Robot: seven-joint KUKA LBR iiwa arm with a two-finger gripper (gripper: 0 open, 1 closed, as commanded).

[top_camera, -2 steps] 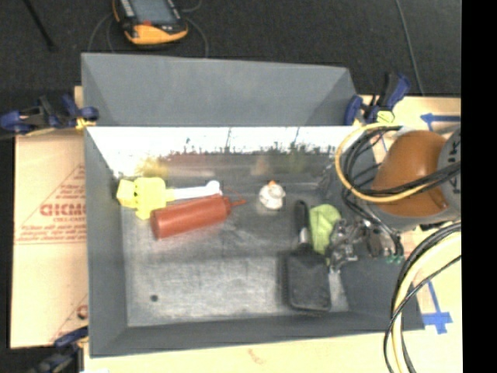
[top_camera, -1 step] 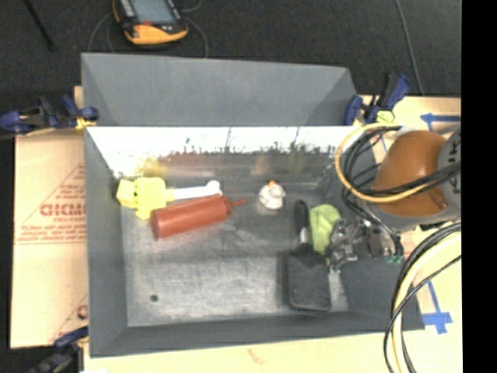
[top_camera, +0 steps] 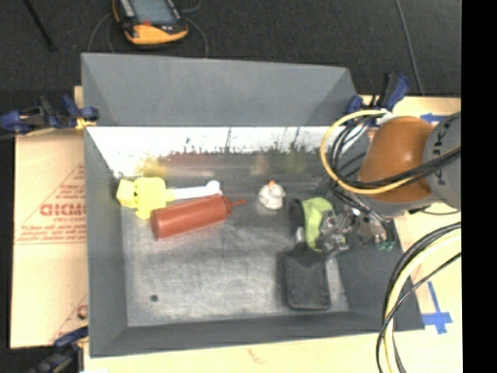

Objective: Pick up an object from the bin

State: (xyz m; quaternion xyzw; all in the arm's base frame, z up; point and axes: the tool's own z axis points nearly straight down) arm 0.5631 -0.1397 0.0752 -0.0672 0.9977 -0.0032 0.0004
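Grey metal bin (top_camera: 109, 286) | gripper (top_camera: 335, 233) by right wall, open or closed cannot be told, just beside green lump (top_camera: 314, 212) above black pad (top_camera: 307, 282) | red bottle (top_camera: 190, 214) centre-left | bare floor lower left

Grey bin (top_camera: 210, 282), red bottle (top_camera: 190, 216), yellow toy (top_camera: 141, 196), lime-green object (top_camera: 316, 214), black pad (top_camera: 305, 284)

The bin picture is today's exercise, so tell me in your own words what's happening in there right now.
A robot arm reaches into the grey bin from the right. Its claw sits low at the bin's right end, right beside a green thing and just above a dark flat pad. Whether it has hold of anything is not clear. Farther left, away from the claw, lie a red bottle, a yellow toy and a small white thing.
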